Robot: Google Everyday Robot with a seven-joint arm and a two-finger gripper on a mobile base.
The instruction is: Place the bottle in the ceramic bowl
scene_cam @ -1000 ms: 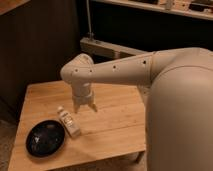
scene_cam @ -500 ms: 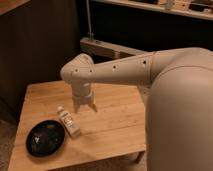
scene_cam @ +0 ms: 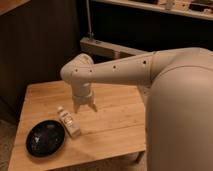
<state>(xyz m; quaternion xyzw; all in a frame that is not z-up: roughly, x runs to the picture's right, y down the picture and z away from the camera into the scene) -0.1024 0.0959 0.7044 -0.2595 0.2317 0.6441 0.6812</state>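
Note:
A small white bottle (scene_cam: 68, 122) with a white cap and pale label lies on its side on the wooden table (scene_cam: 115, 120), just right of a shallow glossy black bowl (scene_cam: 46, 138) at the table's front left. The bowl holds nothing. My gripper (scene_cam: 85, 106) hangs from the white arm, pointing down above the table, up and to the right of the bottle and apart from it. It holds nothing.
The arm's bulky white body (scene_cam: 180, 110) fills the right side of the view. A dark wall and a grey metal ledge (scene_cam: 107, 48) stand behind the table. The table's left and front edges are close to the bowl.

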